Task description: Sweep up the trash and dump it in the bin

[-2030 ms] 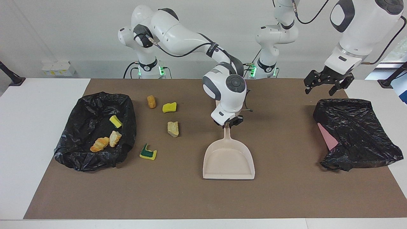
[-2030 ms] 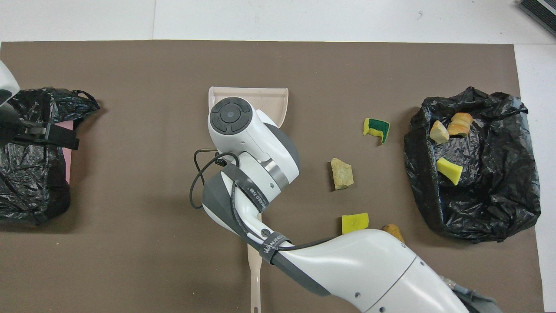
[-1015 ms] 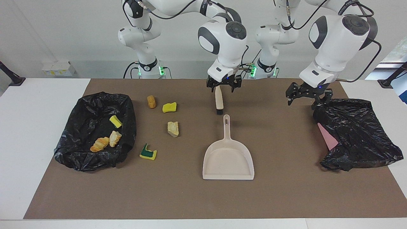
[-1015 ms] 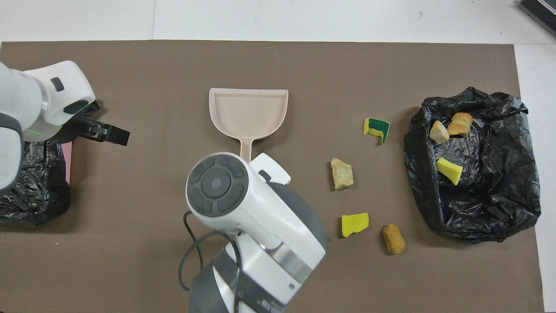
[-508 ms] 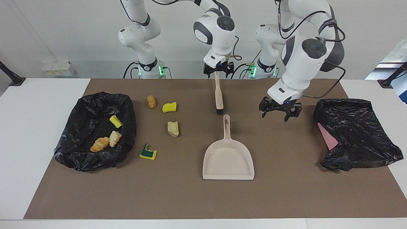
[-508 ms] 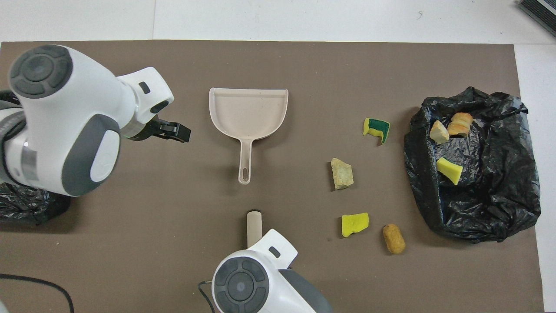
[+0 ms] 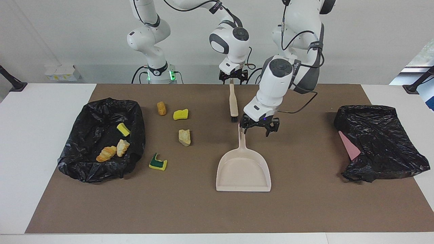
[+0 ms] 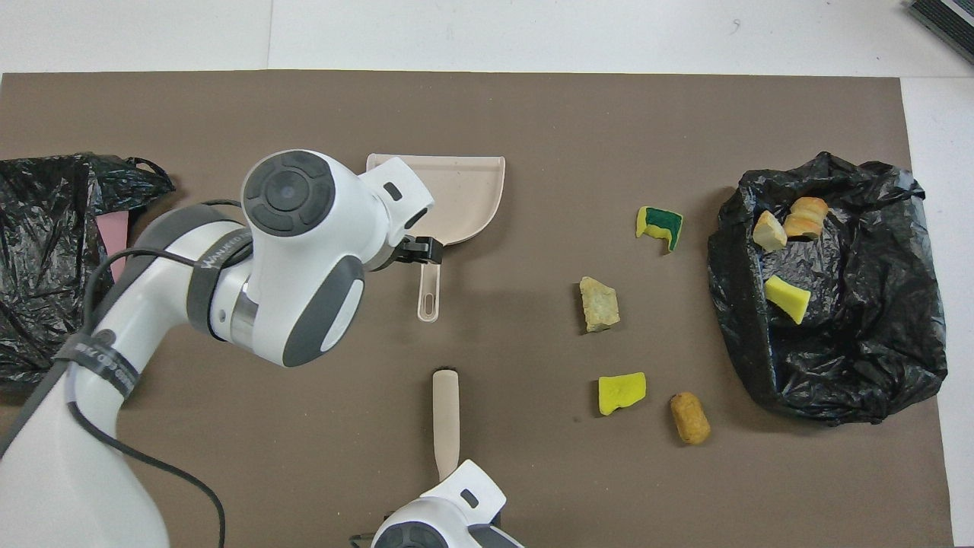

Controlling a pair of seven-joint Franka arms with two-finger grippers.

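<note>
Trash is split right now: four scraps loose on the brown mat, three already lying in the black-bag bin at the right arm's end. Closest to the robots, the right gripper hangs over the handle end of the brush, which lies flat on the mat; its jaws look parted, with nothing clamped. On about that same line sit the brown cork-like lump and a plain yellow sponge, just beside each other. A step farther out, the left gripper hovers with jaws wide apart, one fingertip right by the dustpan's handle, holding nothing. Level with it sits the tan bread chunk, well apart from the pan. Farther again come the green-backed sponge, close to the bin's rim, and the dustpan scoop, mouth facing away from the robots. Inside the bin: a yellow sponge piece, a bread piece, a croissant. These scraps should be featherlight; the sponges are soft and springy, the bread may crumble, and the lump could roll under bristles. Best not to pinch them at all, I'd say: grip the stiff brush and dustpan by their handles and sweep gently.
</note>
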